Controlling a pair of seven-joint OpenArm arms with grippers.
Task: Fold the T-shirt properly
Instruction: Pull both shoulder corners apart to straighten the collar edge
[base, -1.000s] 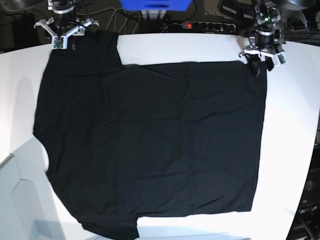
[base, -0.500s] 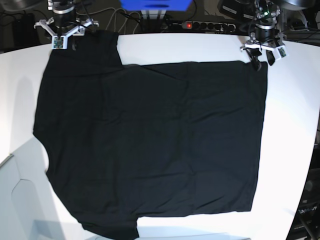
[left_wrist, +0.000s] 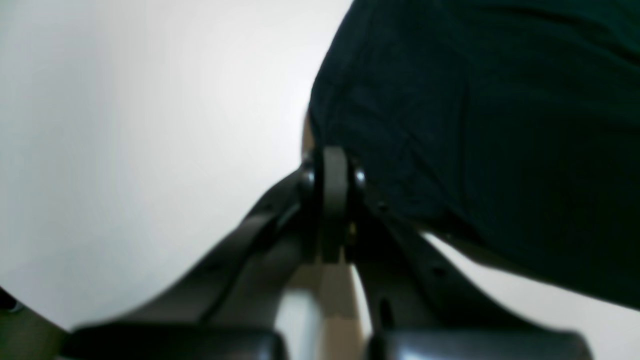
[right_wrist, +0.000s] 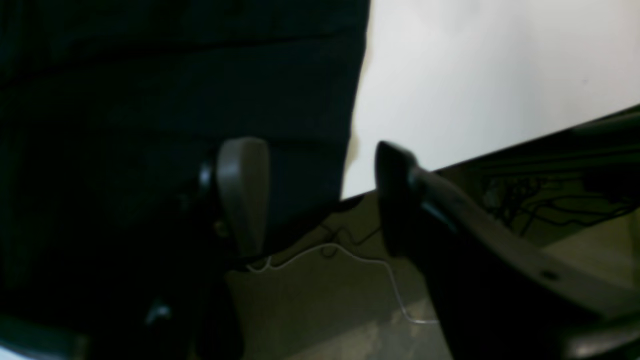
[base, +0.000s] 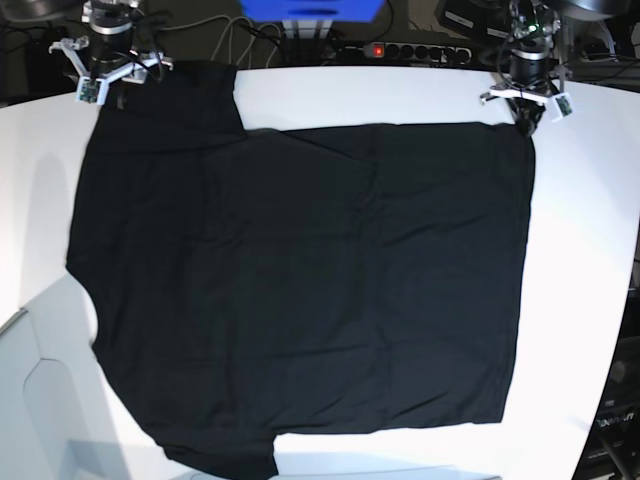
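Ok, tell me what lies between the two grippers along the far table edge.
In the base view: the T-shirt's sleeve corner beside the right gripper, then bare white table up to the left gripper.

Surface: I see a white table (base: 420, 90) with a rounded far edge.
On it: the T-shirt (base: 300, 280), black, spread flat, covering most of the top.
Bare table around the T-shirt: a wide strip on its right, a band along its far edge, a strip at its left.
T-shirt's near hem: close to the table's near edge.
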